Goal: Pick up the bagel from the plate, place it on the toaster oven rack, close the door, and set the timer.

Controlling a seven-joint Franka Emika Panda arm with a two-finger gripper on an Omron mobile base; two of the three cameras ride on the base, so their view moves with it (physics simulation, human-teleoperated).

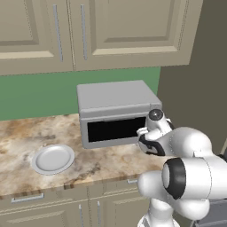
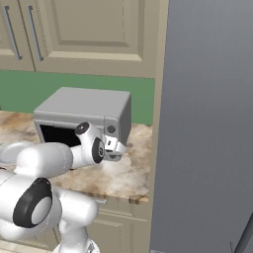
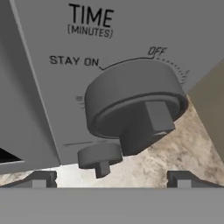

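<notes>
Timer knob (image 3: 133,103) sits right ahead of open end effector (image 3: 109,179), jaws spread, empty; plate (image 1: 52,158) well left on bench (image 1: 17,137).

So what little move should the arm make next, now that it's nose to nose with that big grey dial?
Probably ease straight forward until the open gripper straddles the ridge of the big grey round timer knob under the "TIME (MINUTES)" print, then close. The fingertips stand wide apart and short of the knob, and the round grey-white plate is already bare.
</notes>
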